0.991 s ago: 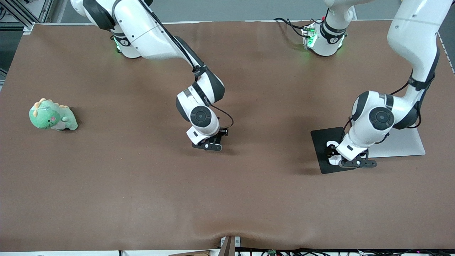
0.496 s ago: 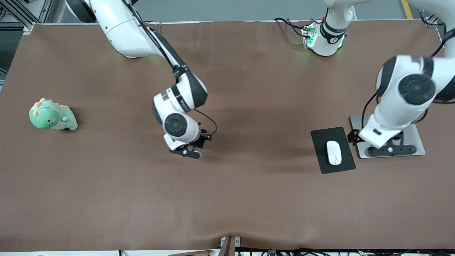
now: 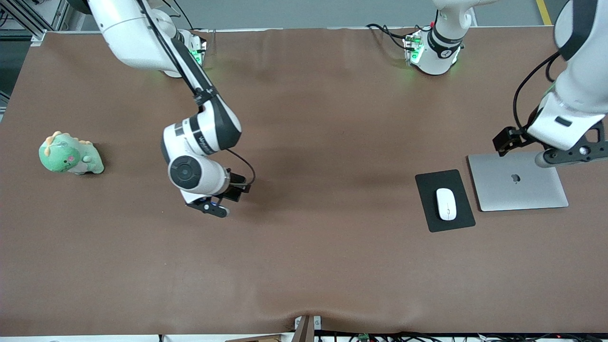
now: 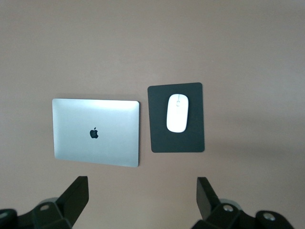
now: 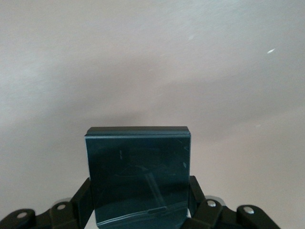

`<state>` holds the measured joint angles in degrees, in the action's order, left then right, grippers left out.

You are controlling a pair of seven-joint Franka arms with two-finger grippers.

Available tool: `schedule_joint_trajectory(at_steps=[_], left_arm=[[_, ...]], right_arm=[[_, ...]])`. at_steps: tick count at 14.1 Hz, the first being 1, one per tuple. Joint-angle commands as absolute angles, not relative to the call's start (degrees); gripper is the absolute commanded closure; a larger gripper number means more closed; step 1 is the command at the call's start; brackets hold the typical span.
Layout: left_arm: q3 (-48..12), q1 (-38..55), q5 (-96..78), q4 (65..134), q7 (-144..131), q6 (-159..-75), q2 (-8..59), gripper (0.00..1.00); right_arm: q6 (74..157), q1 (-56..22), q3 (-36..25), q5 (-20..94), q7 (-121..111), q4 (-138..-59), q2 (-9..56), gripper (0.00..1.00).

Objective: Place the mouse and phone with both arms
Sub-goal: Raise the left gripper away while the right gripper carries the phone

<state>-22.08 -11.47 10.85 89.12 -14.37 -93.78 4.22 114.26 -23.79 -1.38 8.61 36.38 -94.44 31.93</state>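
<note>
We are looking at a mouse that is now lying flat on the black pad, where a second ago our left gripper was down on top of it. That gripper has let go and risen; it is now hanging with its fingers spread wide and nothing between them, over the edge of the closed silver laptop nearest the arm bases. From it, the mouse is sitting well below and off toward the middle of the table, just beside the laptop. We are judging the mouse half of the job as done.

Our right gripper has meanwhile been travelling away from the table's middle toward its own end, and it is clamped on the phone, which is sticking out flat between its fingers in the right wrist view. Below the phone we are seeing only bare table. The phone is therefore in the air, not yet set down, and placing it is what we are taking to be the remaining step.

The table has a smooth, flat brown top, so we are expecting a level landing for the phone. A green plush dinosaur is sitting toward the right arm's end, well apart from the right gripper. Cables are trailing near the left arm's base, and a grey floor is showing past the table's edge.
</note>
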Motion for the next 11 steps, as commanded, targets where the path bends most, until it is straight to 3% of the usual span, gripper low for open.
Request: schedule_joint_trajectory(at_steps=[1, 2, 7, 11], left_arm=[[-22.15, -12.91, 7.83, 84.04, -11.69, -88.96, 4.57, 0.0], [-21.54, -12.83, 6.0, 83.59, -10.38, -88.34, 3.44, 0.0], [-5.48, 0.77, 4.83, 84.2, -2.64, -83.86, -0.17, 0.0], [-4.22, 1.14, 2.55, 87.54, -2.46, -83.5, -3.42, 0.0]], right_arm=[[115.05, -19.0, -0.26, 7.73, 30.17, -100.54, 26.64, 1.0], [115.14, -17.85, -0.26, 7.73, 29.62, -101.24, 26.2, 1.0], [119.69, -11.96, -0.35, 7.56, 19.11, -109.04, 21.99, 1.0], [124.71, -8.7, -0.53, 7.12, 14.77, -114.86, 20.48, 1.0]])
